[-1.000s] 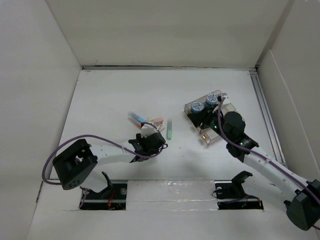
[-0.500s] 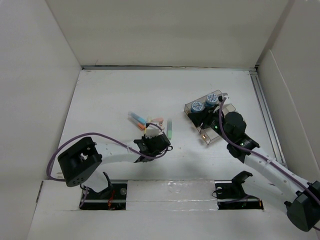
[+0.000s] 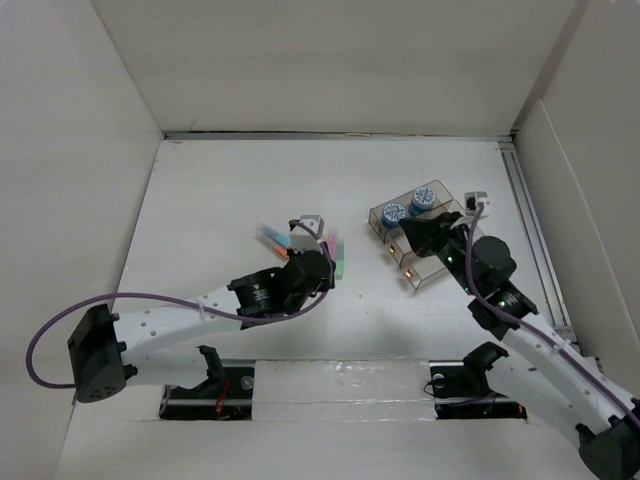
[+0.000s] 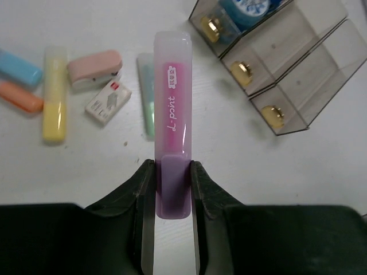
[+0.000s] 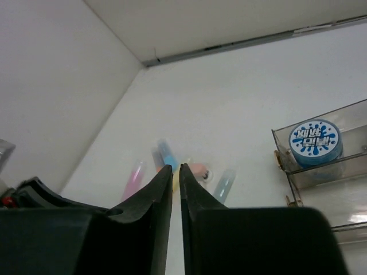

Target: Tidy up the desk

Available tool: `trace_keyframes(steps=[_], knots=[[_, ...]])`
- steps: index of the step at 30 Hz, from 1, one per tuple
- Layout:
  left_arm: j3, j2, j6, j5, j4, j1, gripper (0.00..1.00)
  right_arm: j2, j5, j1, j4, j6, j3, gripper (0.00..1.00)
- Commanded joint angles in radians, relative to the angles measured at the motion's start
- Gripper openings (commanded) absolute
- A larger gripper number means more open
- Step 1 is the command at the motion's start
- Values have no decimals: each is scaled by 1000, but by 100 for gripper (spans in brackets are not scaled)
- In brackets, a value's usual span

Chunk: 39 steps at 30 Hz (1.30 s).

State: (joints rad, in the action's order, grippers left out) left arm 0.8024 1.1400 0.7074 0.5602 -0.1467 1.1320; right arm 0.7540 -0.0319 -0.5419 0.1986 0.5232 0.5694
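- Half done at most, judging by the scatter left of the clear tray (image 4: 309, 63): yellow highlighter (image 4: 53, 94), green highlighter (image 4: 147, 97), pink rounded case (image 4: 94, 66) and small white box (image 4: 108, 101), all loose.
- Look for the desk surface (image 3: 230, 180) under the clear tray and running well beyond it on every side, up to the white walls.
- Treat it as rigid, heavy and fixed: nothing to take hold of, only to tidy. Probably smooth enough to let pens slide or roll when nudged.
- Note the left gripper (image 4: 172, 177), jaws clamped on the cap end of the pink highlighter (image 4: 172, 103), between the scatter and the tray, tail end pointing away.
- Handle that pen as light, stiff, smooth plastic. Grip across its flat sides, nearer the middle for less swing.
- Note the right gripper (image 5: 176, 172) on the tray's near side, jaws pinched almost together with nothing between them.
- Mind the tray too: thin clear walls, likely light and easy to shove, with two blue-lidded pots (image 3: 394, 212) in its far compartment.
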Motion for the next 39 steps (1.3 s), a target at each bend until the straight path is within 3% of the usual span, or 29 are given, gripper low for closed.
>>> trace_keyframes(steps=[1, 3, 5, 11, 21, 25, 27, 39], knots=[[59, 47, -155, -6, 195, 3, 0, -125, -100, 10, 1, 15, -20, 11], [110, 95, -209, -25, 251, 3, 0, -214, -158, 10, -24, 21, -48, 2], [176, 180, -293, -55, 315, 3, 0, -365, -210, 10, -36, 23, -72, 0], [378, 418, -463, -257, 417, -38, 0, -614, -293, 10, -33, 34, -158, 14], [713, 762, -608, -672, 392, -162, 0, -516, -261, 19, -71, 46, -112, 19], [868, 894, -608, -886, 303, -209, 0, -559, -287, 19, -76, 41, -121, 28], [947, 963, -620, -901, 273, -221, 0, -585, -286, 19, -74, 44, -131, 32], [1020, 1043, -646, -884, 196, -221, 3, -521, -272, 19, -64, 52, -123, 36]])
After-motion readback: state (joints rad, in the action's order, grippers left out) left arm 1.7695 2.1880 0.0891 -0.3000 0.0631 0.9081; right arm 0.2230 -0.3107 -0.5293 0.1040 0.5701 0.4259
